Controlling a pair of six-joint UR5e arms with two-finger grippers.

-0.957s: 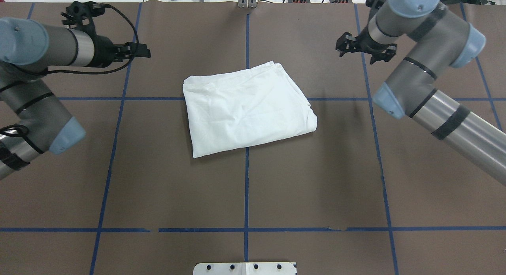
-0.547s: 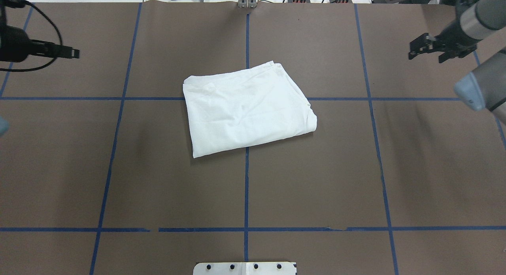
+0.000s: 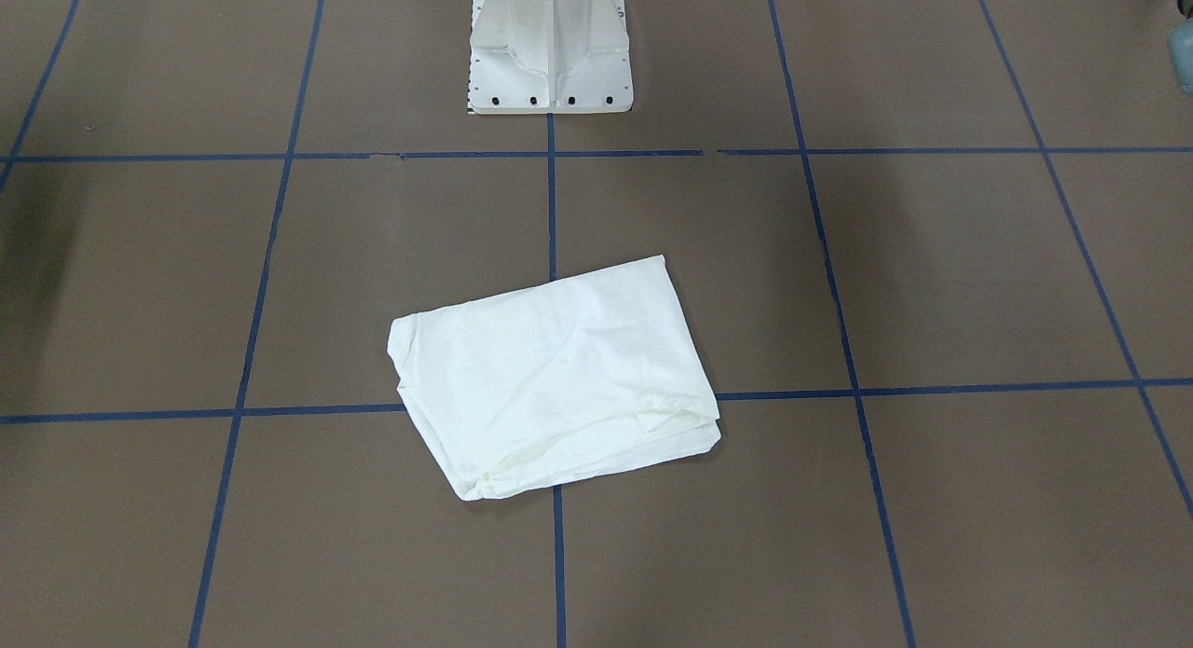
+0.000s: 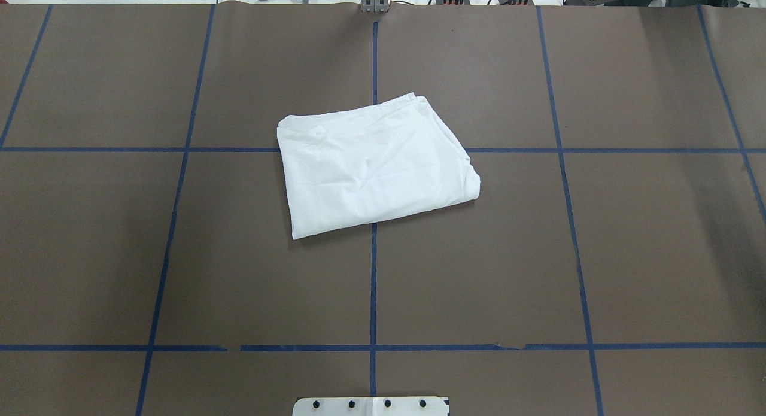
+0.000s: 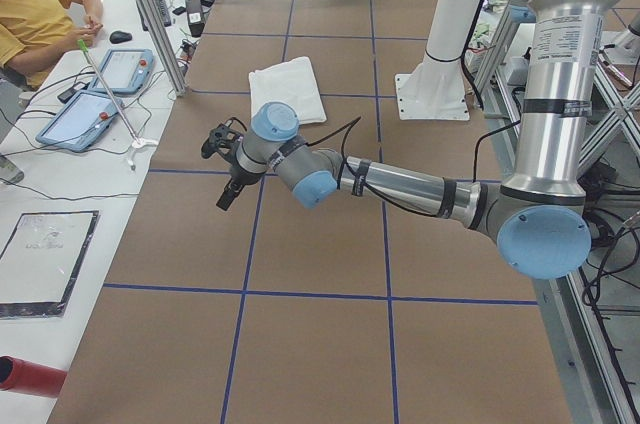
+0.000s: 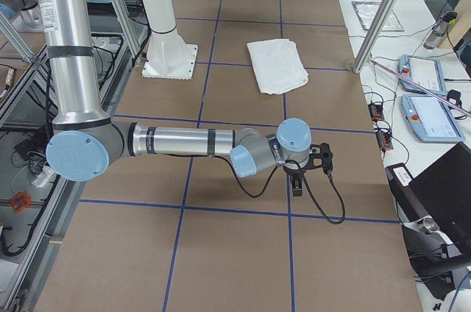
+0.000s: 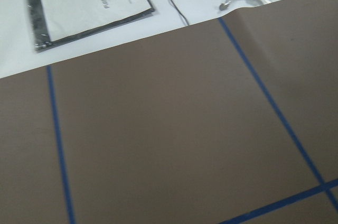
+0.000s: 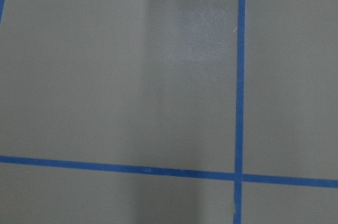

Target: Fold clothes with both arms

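The white T-shirt point(image 4: 377, 167) lies near the middle of the bench point(image 4: 239, 284) as a compact, roughly four-sided packet. It sits a little askew to the blue tape lines point(image 4: 373, 284) and covers the crossing of two of them. In the front-facing view, stacked edges show along the side away from the robot, so it looks folded over several times. No sleeve, collar or print sticks out, and only a few soft creases cross the top face.

Neither arm shows in the overhead view, and only a sliver of the left one in the front-facing view. The left arm point(image 5: 400, 184) stretches well above the bench toward its own end of the table, and the left pincer point(image 5: 226, 196) is well apart from the shirt with nothing hanging from it. The right arm point(image 6: 184, 140) mirrors this at the opposite end, and the right pincer point(image 6: 296, 185) is equally far from the cloth. Only the side views show the pincers, so I cannot tell whether either one stands apart or together. Both wrist cameras see bare brown surface and tape.

Judging by the tidy packet and the distant arms, the folding itself looks done, and the step in hand is clearing away. The next move probably calls for little more than parking both arms. If one more fold is wanted, both pincers would have to come in at two corners of one edge, pinch every layer and carry it across evenly
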